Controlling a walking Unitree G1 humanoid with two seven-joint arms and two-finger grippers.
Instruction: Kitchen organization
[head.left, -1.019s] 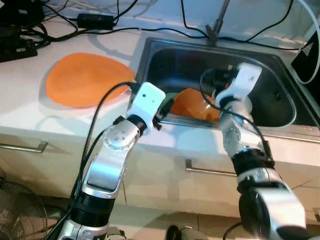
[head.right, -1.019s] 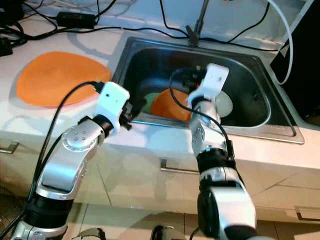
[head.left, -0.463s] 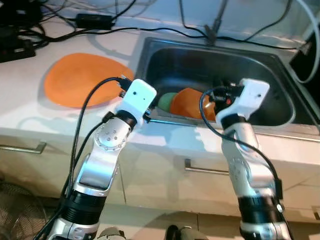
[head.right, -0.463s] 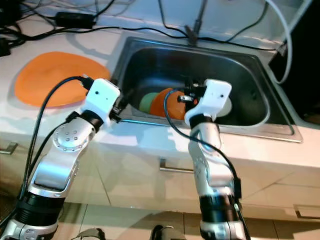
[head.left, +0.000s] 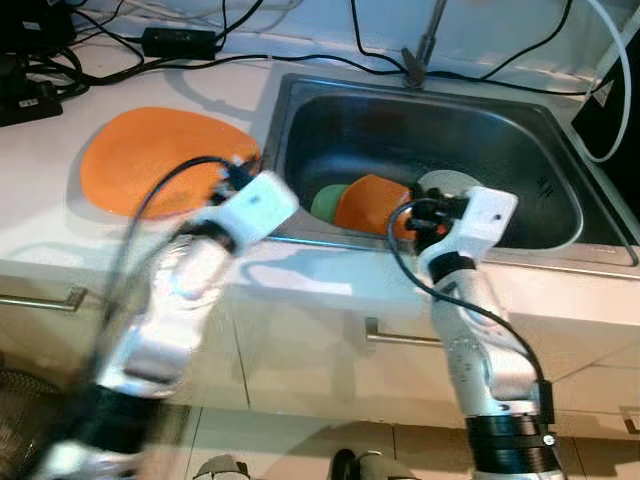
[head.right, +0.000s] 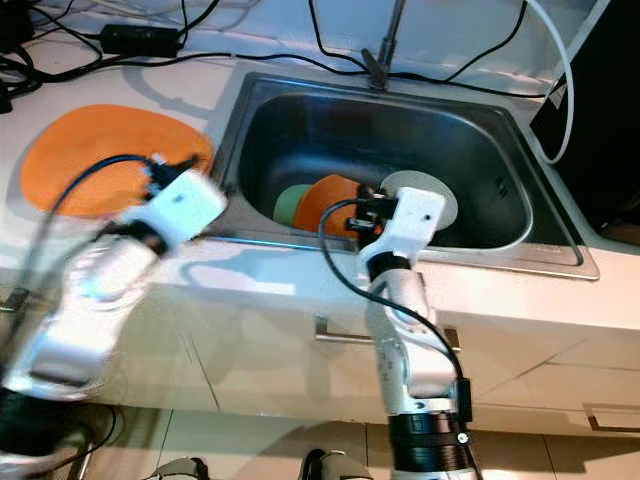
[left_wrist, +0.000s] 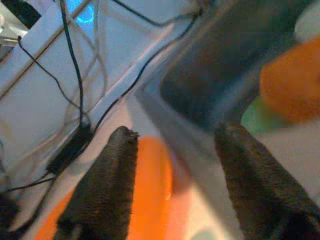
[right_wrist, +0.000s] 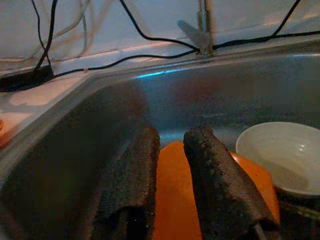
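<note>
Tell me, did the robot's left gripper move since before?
Yes. The left gripper has pulled away from the sink edge, leftward over the counter towards the orange plate.

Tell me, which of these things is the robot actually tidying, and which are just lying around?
Part of the job:
- orange plastic plate in the sink
- green bowl beside it
- pale round dish
- flat orange plate on the counter
- stainless steel sink

Just lying about:
- black cables
- black power brick
- tap
</note>
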